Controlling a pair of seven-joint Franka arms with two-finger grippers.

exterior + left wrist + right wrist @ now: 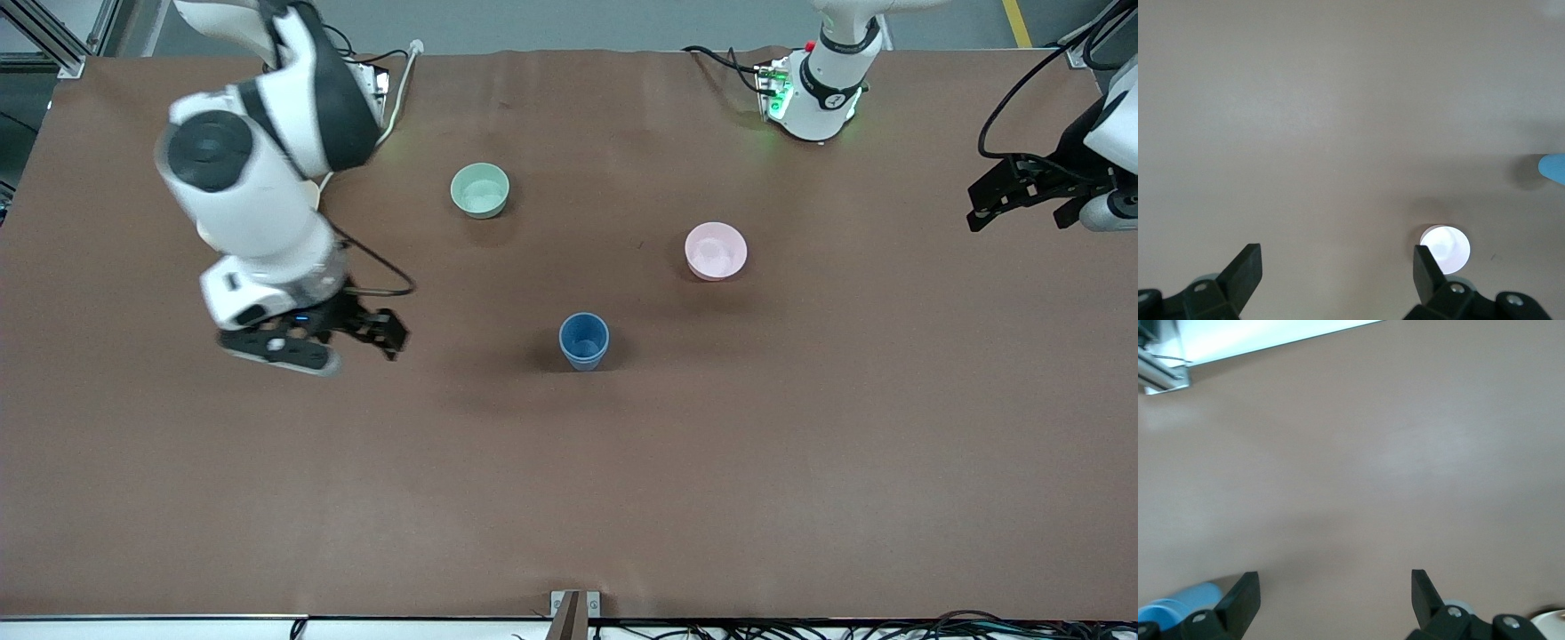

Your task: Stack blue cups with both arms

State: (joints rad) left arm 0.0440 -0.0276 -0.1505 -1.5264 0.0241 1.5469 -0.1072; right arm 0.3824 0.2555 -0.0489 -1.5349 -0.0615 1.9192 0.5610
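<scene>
While both pincers (391, 333) (1013, 191) hover released, one blue cup (584, 340) visible, two bowls (480, 190) (716, 251).

Two white Franka arms with black joints and black grippers

The right arm (258, 178) has glossy white shells, a round black joint cap and a thin black cable looping past its wrist. The left arm (831, 84) has black bands at its base beside a green light. Both grippers' fingers (1245, 270) are matte black wedges with small screws.
</scene>
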